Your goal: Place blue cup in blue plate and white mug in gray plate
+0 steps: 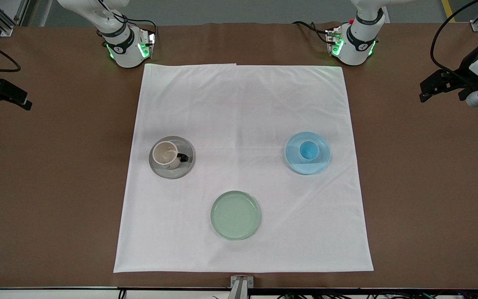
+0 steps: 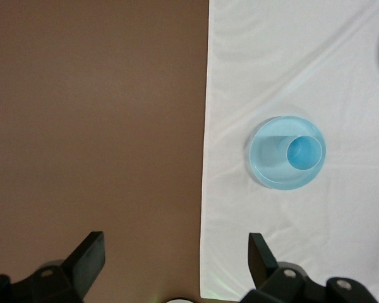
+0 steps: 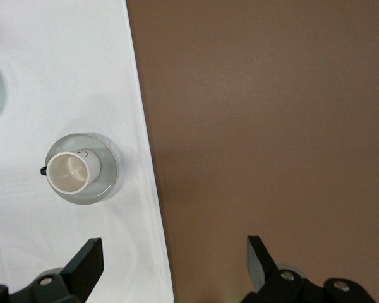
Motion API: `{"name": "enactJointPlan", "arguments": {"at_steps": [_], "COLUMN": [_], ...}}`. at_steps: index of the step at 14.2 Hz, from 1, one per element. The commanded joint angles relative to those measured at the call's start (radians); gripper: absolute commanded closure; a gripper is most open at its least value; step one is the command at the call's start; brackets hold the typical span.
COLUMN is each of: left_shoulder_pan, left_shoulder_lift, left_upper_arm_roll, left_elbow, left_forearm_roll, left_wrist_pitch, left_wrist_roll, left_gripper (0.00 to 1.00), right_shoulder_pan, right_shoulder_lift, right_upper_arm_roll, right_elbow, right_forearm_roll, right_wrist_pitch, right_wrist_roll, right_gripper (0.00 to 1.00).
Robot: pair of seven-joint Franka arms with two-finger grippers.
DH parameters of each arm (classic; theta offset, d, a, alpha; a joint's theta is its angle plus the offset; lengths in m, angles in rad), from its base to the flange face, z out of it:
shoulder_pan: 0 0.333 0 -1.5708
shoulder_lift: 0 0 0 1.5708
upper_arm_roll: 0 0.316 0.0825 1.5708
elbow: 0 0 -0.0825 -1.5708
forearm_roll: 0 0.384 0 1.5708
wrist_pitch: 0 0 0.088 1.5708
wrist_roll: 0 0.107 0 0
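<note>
The blue cup (image 1: 308,150) stands upright in the blue plate (image 1: 301,168) on the white cloth, toward the left arm's end; the left wrist view shows the cup (image 2: 303,153) and plate (image 2: 268,173) too. The white mug (image 1: 165,154) stands upright in the gray plate (image 1: 181,172) toward the right arm's end, as the right wrist view shows for mug (image 3: 71,172) and plate (image 3: 107,183). My left gripper (image 1: 425,89) (image 2: 175,252) is open and empty, high over the brown table by the cloth's edge. My right gripper (image 1: 23,99) (image 3: 175,252) is open and empty over the table at its own end.
A pale green plate (image 1: 235,215) lies empty on the white cloth (image 1: 243,104), nearer to the front camera than both other plates. Brown table (image 1: 430,187) surrounds the cloth. The arm bases stand at the cloth's two corners farthest from the front camera.
</note>
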Motion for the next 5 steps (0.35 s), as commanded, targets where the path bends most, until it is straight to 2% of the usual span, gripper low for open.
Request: {"name": "enactJointPlan", "arguments": {"at_steps": [1, 5], "left_shoulder_pan": [0.006, 0.006], "left_shoulder_lift": [0.008, 0.009], "left_upper_arm_roll": [-0.002, -0.002], "left_elbow": [0.022, 0.022], "left_forearm_roll": [-0.014, -0.014], "left_wrist_pitch": [-0.007, -0.010], "left_wrist_roll": [0.013, 0.015], "left_gripper": [0.00, 0.00], "right_shoulder_pan": [-0.018, -0.018], "right_shoulder_lift": [-0.013, -0.001], "right_upper_arm_roll": [0.010, 0.011], "right_elbow": [-0.019, -0.020], "right_forearm_roll": [0.019, 0.020], "right_wrist_pitch": [-0.008, -0.040], "right_wrist_roll": [0.007, 0.007], "right_gripper": [0.00, 0.00]}}
